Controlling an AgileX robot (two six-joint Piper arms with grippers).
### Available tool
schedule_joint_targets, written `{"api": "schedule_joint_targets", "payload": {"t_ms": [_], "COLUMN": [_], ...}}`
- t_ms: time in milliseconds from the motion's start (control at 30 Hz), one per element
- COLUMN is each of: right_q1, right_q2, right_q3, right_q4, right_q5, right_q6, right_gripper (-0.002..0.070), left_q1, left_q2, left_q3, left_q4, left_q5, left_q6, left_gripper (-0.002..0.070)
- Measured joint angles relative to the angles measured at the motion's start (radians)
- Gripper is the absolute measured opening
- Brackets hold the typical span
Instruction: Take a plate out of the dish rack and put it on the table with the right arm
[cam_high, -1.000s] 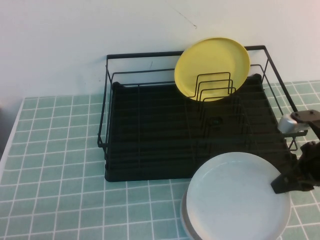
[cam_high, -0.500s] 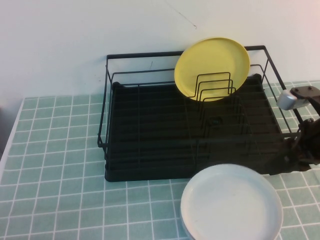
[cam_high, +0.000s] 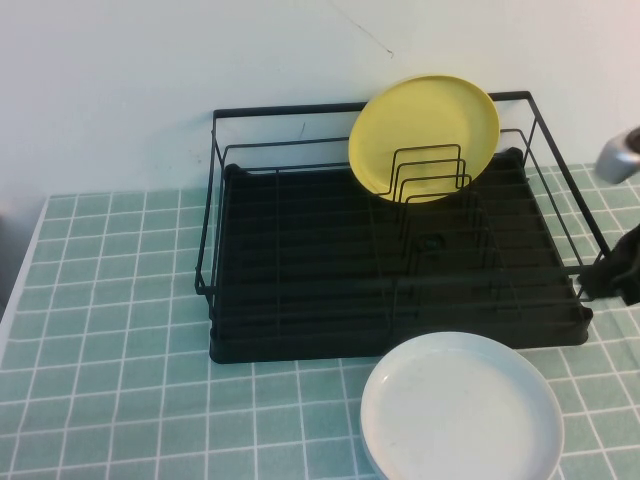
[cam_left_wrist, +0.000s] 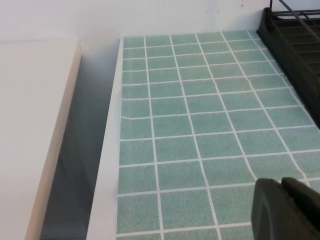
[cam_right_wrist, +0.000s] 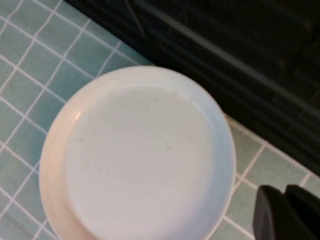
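Dish rack (cam_high: 390, 270): black wire frame on a black tray base, standing on the tiled desk (cam_high: 110, 290) against the wall. Contents: one yellow plate (cam_high: 425, 135), upright, leaning in the wire dividers at the back right; remaining slots bare.

White plate (cam_high: 460, 410): lying flat on the desk just in front of the rack's front right corner, outside it, free of any grip.

Right pincer (cam_high: 622, 265): at the rack's right side, holding nothing; jaws nearly closed.

Left pincer (cam_left_wrist: 287, 210): well above bare tiles left of the rack, fingers pressed together.
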Motion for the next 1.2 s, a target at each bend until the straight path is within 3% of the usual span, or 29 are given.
{"api": "schedule_joint_targets", "payload": {"t_ms": [233, 400, 700, 1067, 1200], "right_q1": [0.000, 0.000, 0.000, 0.000, 0.000], "right_q2": [-0.313, -0.604, -1.055, -1.214, -1.224], "right_q3": [0.044, 0.214, 0.503, 0.625, 0.676], "right_q4": [-0.029, -0.029, -0.044, -0.087, -0.120], "right_q5": [-0.098, -0.272, -0.362, -0.411, -0.533], "right_q6": [0.000, 0.009, 0.014, 0.018, 0.042], "right_gripper": [0.0008, 0.0006, 0.0001, 0.0000, 0.0000], "left_q1": [0.000, 0.000, 0.000, 0.000, 0.000], "left_q2": [0.000, 0.000, 0.000, 0.000, 0.000], "left_q3": [0.000, 0.000, 0.000, 0.000, 0.000], "left_q4": [0.000, 0.000, 0.000, 0.000, 0.000], "left_q5": [0.000, 0.000, 0.000, 0.000, 0.000], "left_q6": [0.000, 0.000, 0.000, 0.000, 0.000], "left_gripper": [-0.0003, -0.0003, -0.0003, -0.0003, -0.0003]}}
